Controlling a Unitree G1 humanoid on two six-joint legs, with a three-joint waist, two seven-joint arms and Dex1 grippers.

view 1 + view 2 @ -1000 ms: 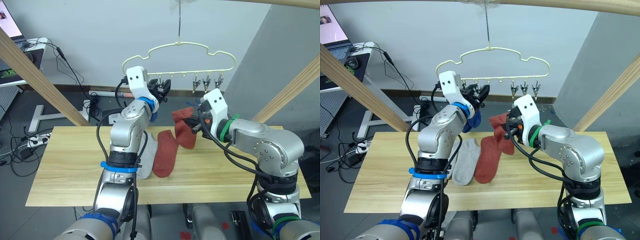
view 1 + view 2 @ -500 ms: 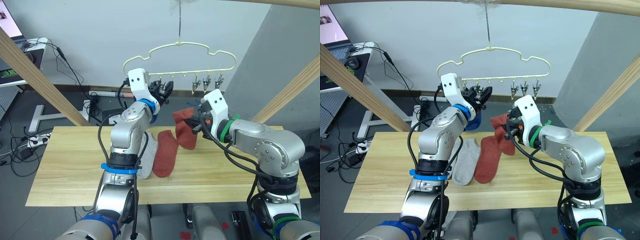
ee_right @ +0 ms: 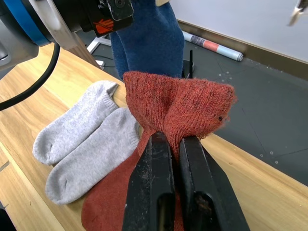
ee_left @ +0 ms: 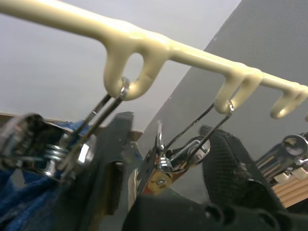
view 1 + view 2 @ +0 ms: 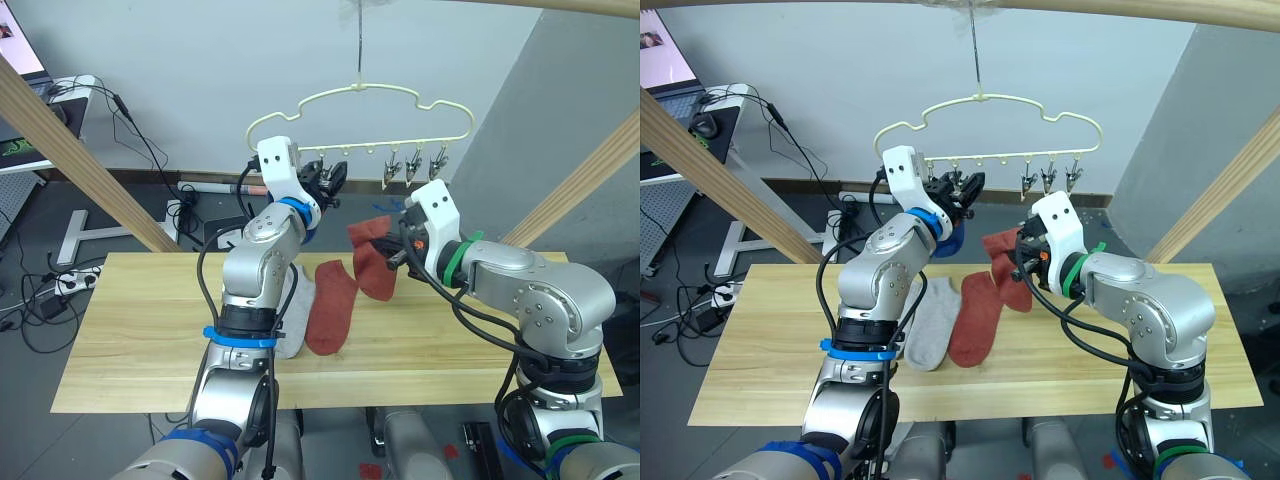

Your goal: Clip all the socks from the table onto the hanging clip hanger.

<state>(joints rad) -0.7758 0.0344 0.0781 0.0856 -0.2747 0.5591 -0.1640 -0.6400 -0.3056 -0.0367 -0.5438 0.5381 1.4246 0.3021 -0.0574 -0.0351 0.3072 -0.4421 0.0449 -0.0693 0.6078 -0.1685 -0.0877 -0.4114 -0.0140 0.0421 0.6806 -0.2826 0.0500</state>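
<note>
Socks: one rust-red sock hangs pinched in the right gripper above the table's far edge; left gripper straddles a hanger clip, fingers apart. Misalignment could drop the sock.

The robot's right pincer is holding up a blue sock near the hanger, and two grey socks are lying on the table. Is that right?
Not quite. The sock in the right pincer is rust-red, not blue: the right wrist view shows the red sock pinched between its fingers. The rest holds: it is near the hanger, and two grey socks lie on the table.
</note>
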